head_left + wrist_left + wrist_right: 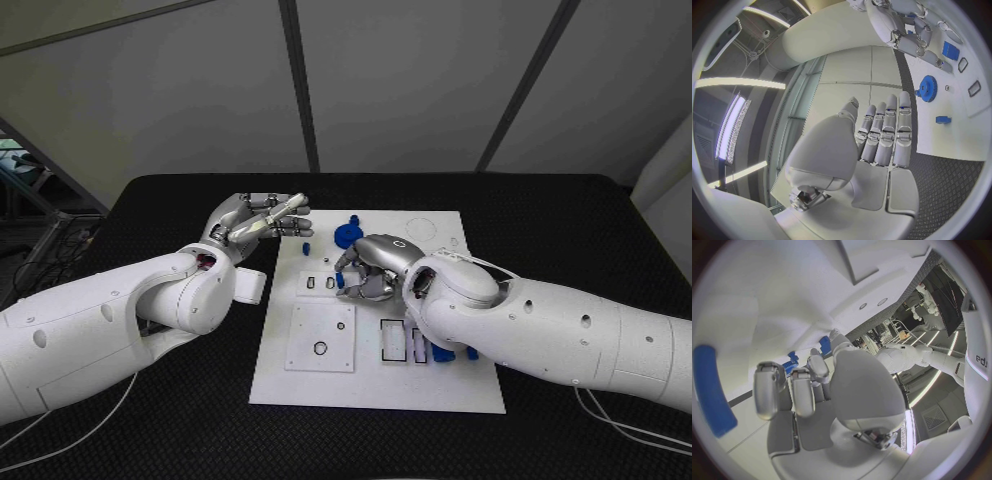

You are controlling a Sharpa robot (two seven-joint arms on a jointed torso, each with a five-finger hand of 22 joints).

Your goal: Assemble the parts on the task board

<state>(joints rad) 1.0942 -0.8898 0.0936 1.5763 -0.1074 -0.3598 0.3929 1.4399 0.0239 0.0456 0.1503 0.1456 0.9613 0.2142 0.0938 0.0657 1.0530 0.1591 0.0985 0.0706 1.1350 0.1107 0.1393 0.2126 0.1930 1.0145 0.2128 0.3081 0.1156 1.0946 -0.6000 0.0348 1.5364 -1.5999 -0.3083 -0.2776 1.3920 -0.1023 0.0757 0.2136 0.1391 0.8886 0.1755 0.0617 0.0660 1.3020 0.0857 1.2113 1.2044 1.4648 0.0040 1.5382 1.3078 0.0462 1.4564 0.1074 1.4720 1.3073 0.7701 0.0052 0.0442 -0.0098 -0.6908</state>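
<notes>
left hand (260, 222) fingers apart beside the task board (378, 390); right hand (372, 265) fingers curled, holding a blue piece

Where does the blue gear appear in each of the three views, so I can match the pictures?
Head view: the blue gear lies on the task board near its far edge, just beyond the right hand.
Left wrist view: the same gear lies on the board beyond the left hand.
Right wrist view: I cannot tell it from the other blue parts.
Shared landmark: the white task board.
</notes>
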